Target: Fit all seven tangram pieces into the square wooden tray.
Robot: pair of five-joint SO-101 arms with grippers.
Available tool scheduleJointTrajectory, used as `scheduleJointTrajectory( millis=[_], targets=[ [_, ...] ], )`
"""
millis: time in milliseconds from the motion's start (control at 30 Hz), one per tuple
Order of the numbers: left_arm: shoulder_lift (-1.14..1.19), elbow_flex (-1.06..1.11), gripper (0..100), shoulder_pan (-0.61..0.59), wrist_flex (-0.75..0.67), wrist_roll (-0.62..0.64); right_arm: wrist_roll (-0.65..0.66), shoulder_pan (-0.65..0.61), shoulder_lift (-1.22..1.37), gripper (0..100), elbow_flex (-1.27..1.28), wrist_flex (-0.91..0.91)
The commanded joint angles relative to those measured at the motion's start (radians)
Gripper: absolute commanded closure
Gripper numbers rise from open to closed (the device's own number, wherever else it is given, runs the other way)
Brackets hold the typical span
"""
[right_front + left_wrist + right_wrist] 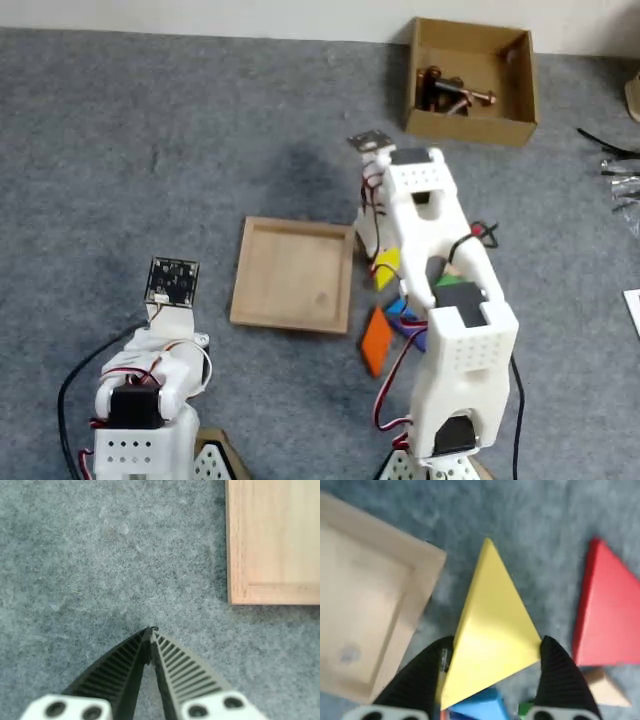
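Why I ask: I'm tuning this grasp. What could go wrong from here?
The right gripper pinches the yellow triangle on slanted edges, so it may slip or twist. The blue piece lies at its base and could get dragged. The tray has a raised rim nearby; a low carry could snag.

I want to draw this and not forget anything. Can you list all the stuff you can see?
wooden tray: one, light wood, mid-table, nothing in it
yellow triangle: one, yellow, beside the tray
red triangle: one, red, next to the yellow triangle
blue piece: one, blue, partly under the yellow triangle
orange piece: one, orange, near the tray's corner
green piece: one, green, mostly hidden
tan triangle: one, tan, by the red triangle
cardboard box: one, brown, far side, coppery things inside
left gripper: one, black, shut over bare carpet
right gripper: one, black, clamping the yellow triangle
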Motion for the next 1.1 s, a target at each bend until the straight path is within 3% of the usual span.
scheduleJointTrajectory(
  millis=[0, 133, 433, 867, 1067],
  targets=[
    [-0.01, 0.018, 99, 0.012, 0.003, 0.002, -0.041, 0.007, -0.036, 88.9, -0.127, 0.096],
    [-0.01, 0.018, 99, 0.012, 0.003, 0.002, -0.112, -0.041, -0.036, 88.9, -0.173, 0.143],
    [-0.01, 0.018, 99, 0.012, 0.003, 0.002, -0.109, -0.208, -0.036, 88.9, -0.186, 0.173],
    [-0.01, 0.018, 99, 0.012, 0.003, 0.002, -0.078, -0.031, -0.035, 88.1, -0.18, 0.199],
    [-0.01, 0.018, 99, 0.012, 0.003, 0.002, -0.023, 0.001, -0.031, 79.3, -0.179, 0.191]
  ],
)
